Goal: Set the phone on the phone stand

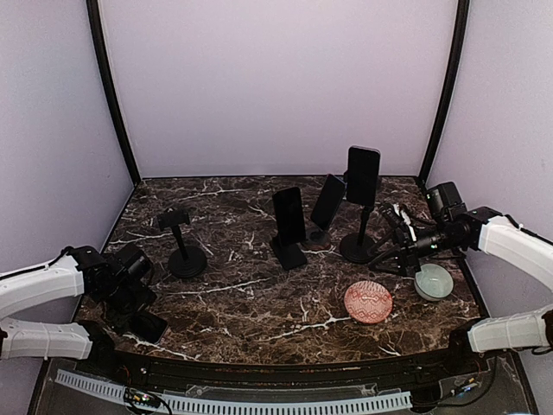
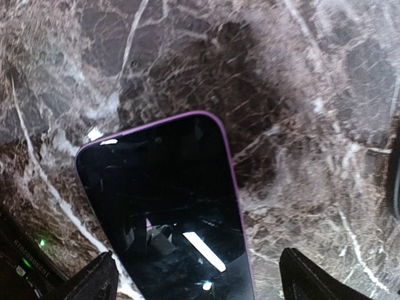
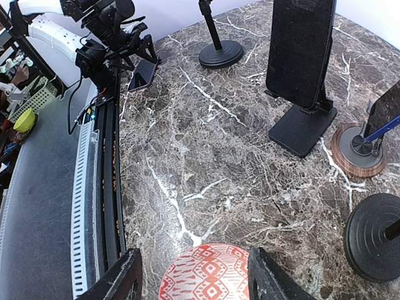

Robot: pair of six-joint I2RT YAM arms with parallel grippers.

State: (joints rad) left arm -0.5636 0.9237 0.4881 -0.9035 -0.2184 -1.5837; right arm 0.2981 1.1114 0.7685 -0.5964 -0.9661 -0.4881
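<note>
Glossy purple-rimmed phone (image 2: 165, 206) on veined marble (image 2: 300, 94)

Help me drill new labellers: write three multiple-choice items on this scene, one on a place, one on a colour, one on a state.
1. Where does the loose phone lie?
A. flat on the table, under the left gripper
B. on a plate
C. in a bowl

2. What colour is its rim?
A. green
B. purple
C. white

3. How is the left gripper?
A. shut on the phone
B. shut on a stand
C. open

Answers:
1 A: the left wrist view shows it flat on the marble.
2 B: a purple edge frames the dark screen.
3 C: its fingers stand apart, one either side of the phone.
</note>
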